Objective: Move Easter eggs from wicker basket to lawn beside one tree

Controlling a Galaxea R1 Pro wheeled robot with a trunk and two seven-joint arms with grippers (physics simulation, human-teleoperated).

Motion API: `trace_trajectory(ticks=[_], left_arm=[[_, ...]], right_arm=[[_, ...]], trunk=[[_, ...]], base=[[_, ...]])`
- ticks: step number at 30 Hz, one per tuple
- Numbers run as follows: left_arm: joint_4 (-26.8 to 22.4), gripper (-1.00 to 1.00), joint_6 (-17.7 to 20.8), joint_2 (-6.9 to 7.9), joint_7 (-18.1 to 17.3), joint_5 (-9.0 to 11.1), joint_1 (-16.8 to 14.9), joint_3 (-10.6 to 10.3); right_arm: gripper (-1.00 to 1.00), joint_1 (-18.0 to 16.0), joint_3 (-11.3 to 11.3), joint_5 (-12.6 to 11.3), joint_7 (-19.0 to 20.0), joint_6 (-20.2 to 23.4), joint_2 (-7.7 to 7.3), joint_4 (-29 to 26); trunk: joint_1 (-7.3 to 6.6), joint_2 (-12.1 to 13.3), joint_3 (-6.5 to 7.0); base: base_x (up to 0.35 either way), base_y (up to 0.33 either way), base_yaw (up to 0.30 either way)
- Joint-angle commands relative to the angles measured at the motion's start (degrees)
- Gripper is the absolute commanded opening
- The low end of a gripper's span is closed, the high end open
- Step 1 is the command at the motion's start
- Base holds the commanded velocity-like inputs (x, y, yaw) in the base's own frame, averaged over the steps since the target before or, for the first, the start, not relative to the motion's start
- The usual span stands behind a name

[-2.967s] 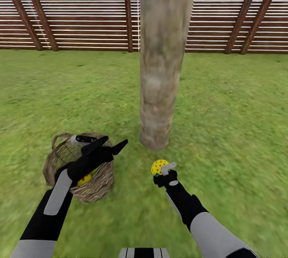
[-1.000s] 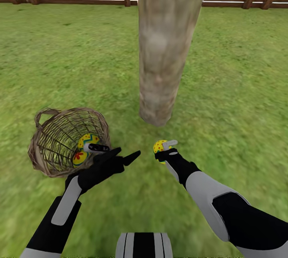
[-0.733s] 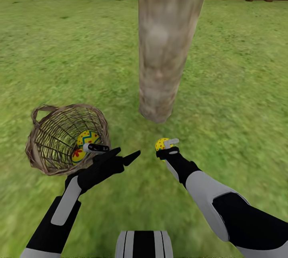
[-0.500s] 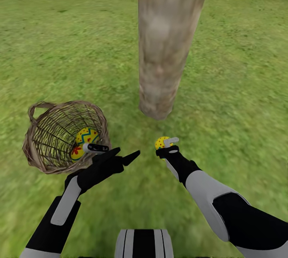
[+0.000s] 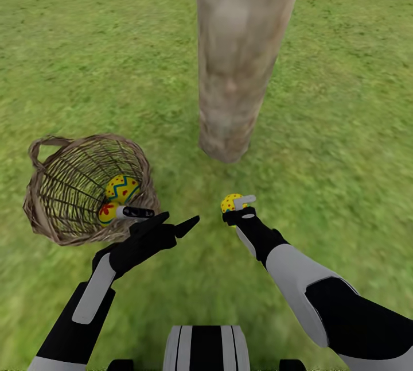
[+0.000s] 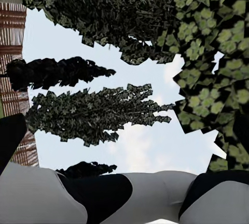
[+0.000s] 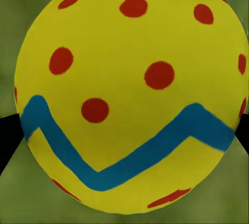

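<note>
right tool (image 5: 240, 205) clenches a dotted egg (image 5: 230, 203) just short of the tree (image 5: 232, 66) on the lawn (image 5: 344, 101); left tool (image 5: 172, 221), fingers spread, hovers beside the wicker basket (image 5: 40, 210) holding two eggs (image 5: 120, 188). left wrist: dark trees (image 6: 93, 115), sky. right wrist: dotted egg (image 7: 129, 94) between dark fingertips.

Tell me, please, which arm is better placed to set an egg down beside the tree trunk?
The right. Its gripper already grips a red-dotted egg over the lawn, just short of the tree. The left gripper is open, by the wicker basket that holds two more eggs.
</note>
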Motion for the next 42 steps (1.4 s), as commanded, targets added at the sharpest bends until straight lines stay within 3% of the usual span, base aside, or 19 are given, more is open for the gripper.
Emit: trace_trajectory(ticks=[1,13,14,17,22,42], left_arm=[[0.0,1.00,0.3,0.04,0.0,0.2,0.0,-0.1],[0.0,1.00,0.3,0.03,-0.1,0.2,0.0,-0.1],[0.0,1.00,0.3,0.09,-0.2,0.2,0.0,-0.1],[0.0,1.00,0.3,0.43,-2.5,0.3,0.1,0.0],[0.0,1.00,0.3,0.48,-3.2,0.3,0.1,0.0],[0.0,1.00,0.3,0.18,-3.1,0.2,0.1,0.0]], right_arm=[[-1.00,0.0,0.3,0.0,-0.2,0.4,0.00,-0.1],[-1.00,0.0,0.4,0.0,0.0,0.5,0.00,-0.1],[1.00,0.0,0.4,0.0,0.0,0.5,0.00,-0.1],[1.00,0.0,0.4,0.0,0.0,0.5,0.00,-0.1],[1.00,0.0,0.4,0.0,0.0,0.5,0.00,-0.1],[1.00,0.0,0.3,0.1,0.0,0.5,0.00,-1.0]], trunk=[[0.01,0.0,-0.26],[0.27,-0.2,-2.47],[0.27,-0.2,-2.47],[0.27,-0.2,-2.47],[0.27,-0.2,-2.47],[-0.24,0.1,1.96]], base=[[0.000,0.000,0.000],[0.000,0.000,0.000],[0.000,0.000,0.000],[0.000,0.000,0.000],[0.000,0.000,0.000],[0.000,0.000,0.000]])
